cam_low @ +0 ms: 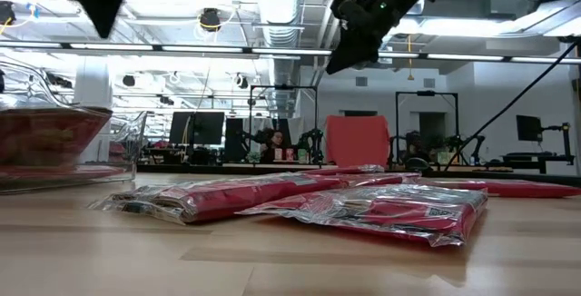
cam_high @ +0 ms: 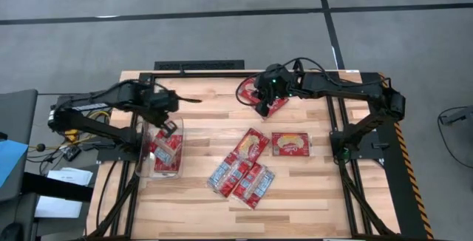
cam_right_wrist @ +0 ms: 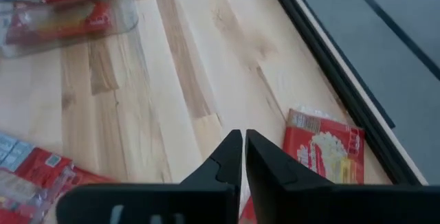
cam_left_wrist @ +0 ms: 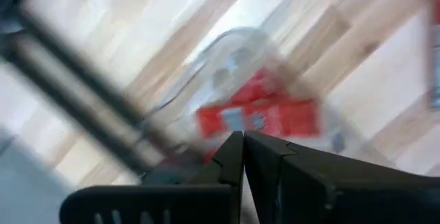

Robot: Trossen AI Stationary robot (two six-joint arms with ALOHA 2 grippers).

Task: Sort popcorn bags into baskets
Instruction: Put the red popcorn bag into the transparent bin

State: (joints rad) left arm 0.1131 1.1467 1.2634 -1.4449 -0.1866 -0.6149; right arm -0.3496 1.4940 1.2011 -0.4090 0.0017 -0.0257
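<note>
Popcorn bags [cam_high: 242, 168] are lying mid-surface, nearest. Left gripper [cam_high: 169, 125], jaws pressed together, is hovering over the clear basket [cam_high: 143, 160] holding packets. Farthest, right gripper [cam_high: 261, 100], jaws nearly together, is hanging above another bag [cam_high: 276, 106].
</note>
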